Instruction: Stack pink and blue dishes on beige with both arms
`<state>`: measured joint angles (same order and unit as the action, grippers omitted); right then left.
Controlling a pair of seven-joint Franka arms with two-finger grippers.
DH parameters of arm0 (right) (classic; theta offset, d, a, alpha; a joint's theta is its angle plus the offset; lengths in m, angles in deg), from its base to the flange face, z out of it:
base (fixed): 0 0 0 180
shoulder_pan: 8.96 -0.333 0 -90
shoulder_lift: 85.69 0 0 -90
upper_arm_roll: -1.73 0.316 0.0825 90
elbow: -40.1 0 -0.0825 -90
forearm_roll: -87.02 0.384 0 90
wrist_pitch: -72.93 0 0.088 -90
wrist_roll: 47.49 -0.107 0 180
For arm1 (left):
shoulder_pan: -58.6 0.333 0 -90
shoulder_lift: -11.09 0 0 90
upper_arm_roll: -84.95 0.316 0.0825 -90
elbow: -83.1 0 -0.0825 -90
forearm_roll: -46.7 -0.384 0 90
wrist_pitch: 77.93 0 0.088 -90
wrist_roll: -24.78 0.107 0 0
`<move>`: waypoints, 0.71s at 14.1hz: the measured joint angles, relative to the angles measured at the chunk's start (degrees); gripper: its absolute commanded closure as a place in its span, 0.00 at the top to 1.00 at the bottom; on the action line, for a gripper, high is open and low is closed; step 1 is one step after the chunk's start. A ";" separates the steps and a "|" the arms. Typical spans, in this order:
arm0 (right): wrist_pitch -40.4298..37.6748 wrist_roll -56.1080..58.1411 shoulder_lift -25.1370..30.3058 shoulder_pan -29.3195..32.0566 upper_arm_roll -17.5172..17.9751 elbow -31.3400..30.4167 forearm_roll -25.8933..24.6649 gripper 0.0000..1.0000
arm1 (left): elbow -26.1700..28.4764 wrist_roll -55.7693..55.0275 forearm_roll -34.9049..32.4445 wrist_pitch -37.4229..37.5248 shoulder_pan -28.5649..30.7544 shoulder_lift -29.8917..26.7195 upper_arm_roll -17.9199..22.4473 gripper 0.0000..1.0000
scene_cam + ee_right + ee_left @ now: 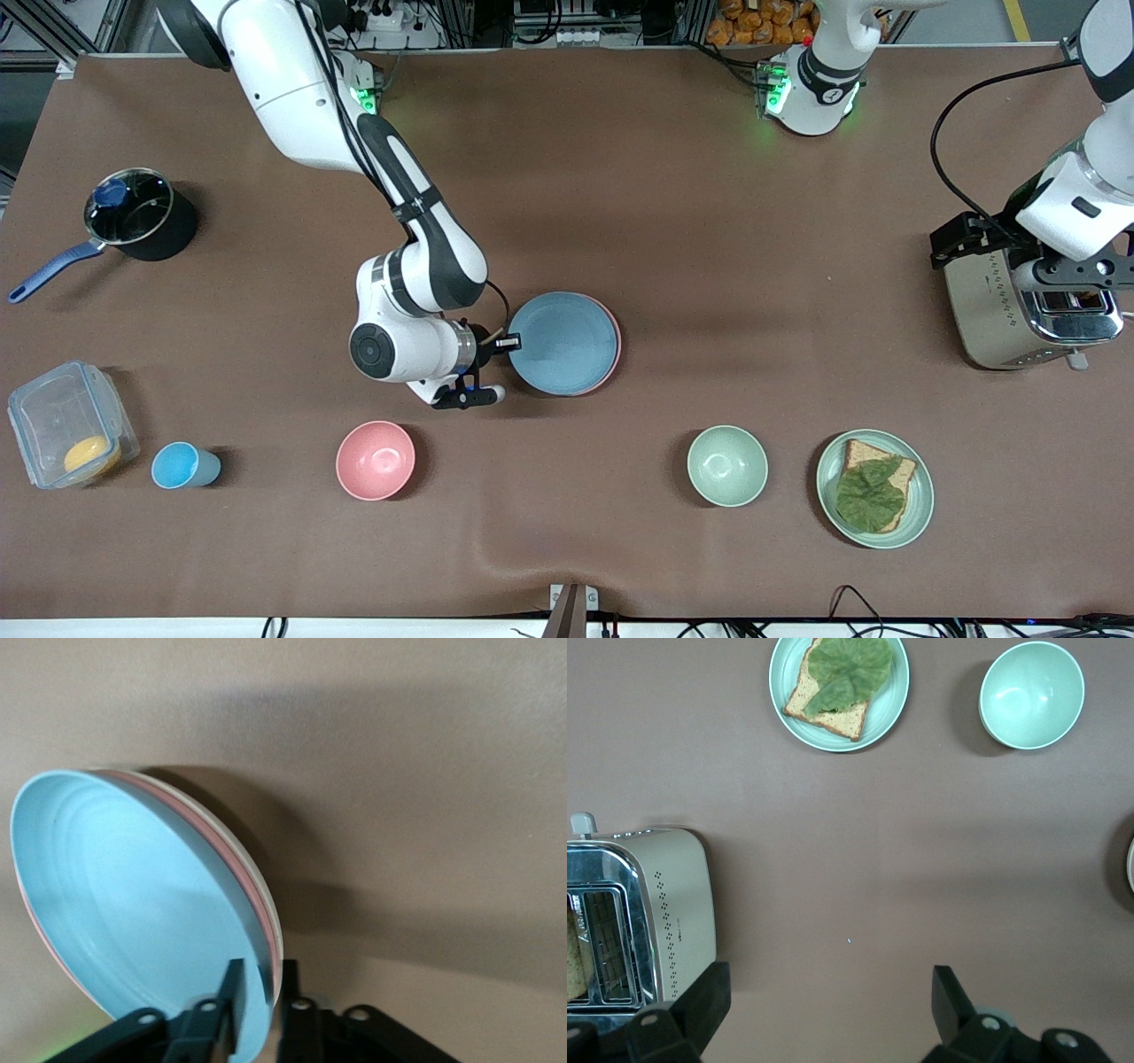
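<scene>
Brown matte table cover (673,221), wide and bare around the stack at mid-table. Matte, flat, round, shallow-rimmed: blue plate (562,342) on top, pink plate (613,347) peeking beneath, a cream edge of beige plate (273,926) just visible under that. Stacked already, apparently. Right gripper (498,342) at the stack's rim, fingers (232,988) narrowly straddling the edge, seemingly clamped. Well apart from the stack, left gripper (824,1005) spread wide over the metal toaster (1019,310), empty, waiting.

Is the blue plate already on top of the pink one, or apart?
On top. The blue plate covers the pink plate, only a pink rim showing. The right gripper straddles the stack's rim.
</scene>
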<state>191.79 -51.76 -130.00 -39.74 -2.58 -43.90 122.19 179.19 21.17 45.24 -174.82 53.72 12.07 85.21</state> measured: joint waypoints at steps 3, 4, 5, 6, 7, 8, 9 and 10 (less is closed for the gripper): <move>-0.16 0.02 0.16 0.78 -0.67 2.46 0.09 1.00 | -0.17 0.00 0.00 -0.28 0.00 0.01 -0.02 1.00; -1.40 0.02 0.35 1.58 -0.85 3.39 0.09 1.00 | -0.33 0.00 0.00 -0.36 0.00 0.02 -0.02 1.00; -3.54 0.03 0.59 2.62 -1.08 4.03 0.09 1.00 | -0.48 0.00 0.00 -0.39 0.00 0.05 -0.02 1.00; -5.89 0.09 0.88 3.93 -1.35 4.48 0.09 1.00 | -0.65 0.00 0.00 -0.41 0.00 0.09 -0.02 1.00; -8.24 0.24 1.32 5.55 -1.66 4.90 -0.13 1.00 | -0.89 0.00 0.00 -0.44 0.00 0.15 -0.03 1.00; -10.96 0.49 2.06 7.46 -2.03 5.11 -0.96 1.00 | -1.11 0.00 0.00 -0.44 0.01 0.22 -0.01 1.00; -14.01 0.90 2.93 9.56 -2.56 5.29 -3.20 1.00 | -1.24 0.00 0.00 -0.44 0.03 0.32 0.02 1.00; -16.66 1.62 3.98 11.80 -3.13 5.39 -6.40 1.00 | -1.32 0.00 0.00 -0.45 0.06 0.48 0.05 1.00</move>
<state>175.13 -50.15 -126.02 -27.94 -5.71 -38.51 115.79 177.87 21.17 45.24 -175.27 53.79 12.55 85.26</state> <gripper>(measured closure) 0.000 0.000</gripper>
